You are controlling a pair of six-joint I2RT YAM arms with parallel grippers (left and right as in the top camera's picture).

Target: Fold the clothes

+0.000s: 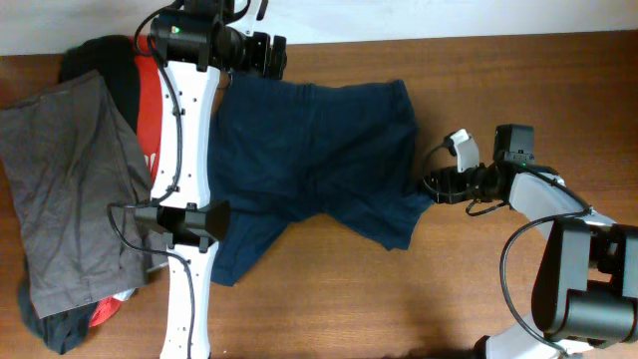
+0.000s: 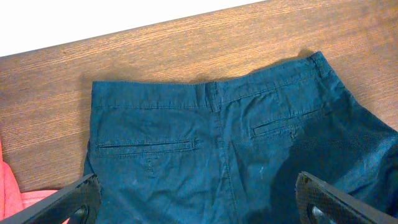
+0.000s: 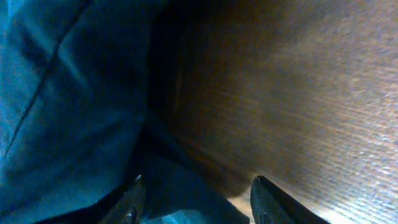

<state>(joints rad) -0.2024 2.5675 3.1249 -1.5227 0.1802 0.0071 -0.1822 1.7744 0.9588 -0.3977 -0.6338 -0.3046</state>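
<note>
The dark navy-blue shorts (image 1: 319, 160) lie spread on the wooden table, back pockets up. They also show in the left wrist view (image 2: 217, 149), waistband toward the far table edge. My left gripper (image 1: 271, 55) hovers near the shorts' far left corner. Its fingers (image 2: 199, 202) are wide open and empty above the fabric. My right gripper (image 1: 431, 187) is at the right leg's hem. In the right wrist view its fingers (image 3: 199, 199) are open, with the edge of the navy fabric (image 3: 74, 106) lying between them.
At the left lies a pile: grey shorts (image 1: 65, 189) over a red-orange top (image 1: 150, 110) and a black garment (image 1: 105, 60). The red top also peeks into the left wrist view (image 2: 12, 193). The left arm crosses the shorts' left side. Bare wood (image 1: 449, 289) lies in front.
</note>
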